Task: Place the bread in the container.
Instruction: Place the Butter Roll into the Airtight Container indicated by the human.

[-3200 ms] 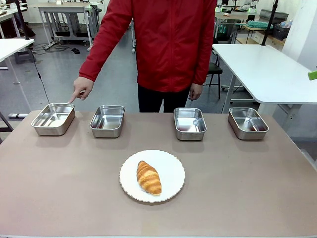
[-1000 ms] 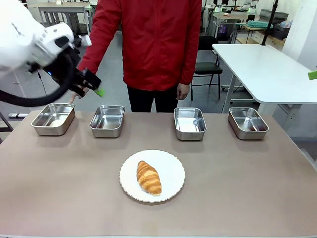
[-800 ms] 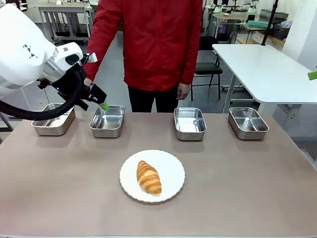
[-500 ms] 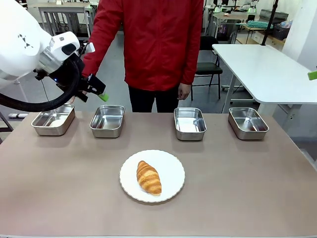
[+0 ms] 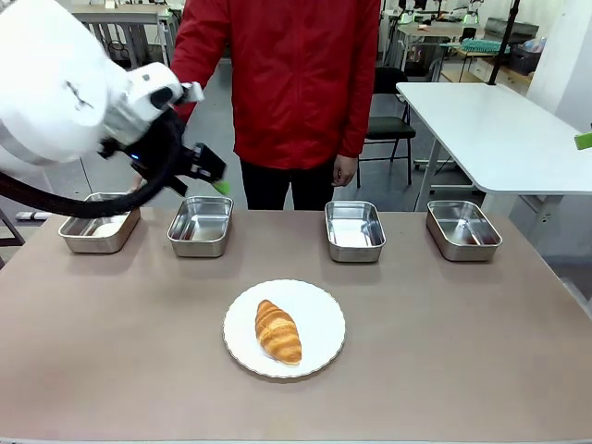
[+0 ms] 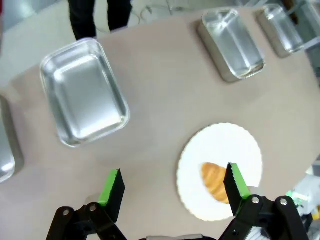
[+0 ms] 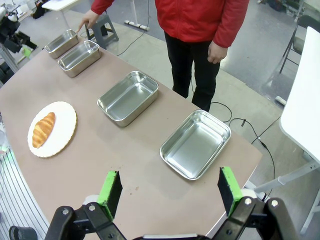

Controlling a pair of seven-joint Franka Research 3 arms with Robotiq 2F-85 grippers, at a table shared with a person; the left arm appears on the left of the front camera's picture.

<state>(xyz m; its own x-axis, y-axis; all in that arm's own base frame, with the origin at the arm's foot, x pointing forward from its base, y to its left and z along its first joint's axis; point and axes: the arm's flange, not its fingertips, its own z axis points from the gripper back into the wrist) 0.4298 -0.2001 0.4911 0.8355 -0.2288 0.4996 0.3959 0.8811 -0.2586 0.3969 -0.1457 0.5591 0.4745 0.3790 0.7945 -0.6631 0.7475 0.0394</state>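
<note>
the bread (image 5: 277,331) lies on a white plate (image 5: 322,310) at the middle of the table (image 5: 462,351), with nothing touching it. four steel pans stand in a row along the far edge. the container (image 5: 92,242) is the leftmost, and the person's hand (image 7: 89,19) points down beside it. the left end effector (image 5: 209,174) hangs spread and empty, high near the second pan (image 5: 199,227). the right end effector (image 7: 169,174) is also spread and empty, over the table's right end.
</note>
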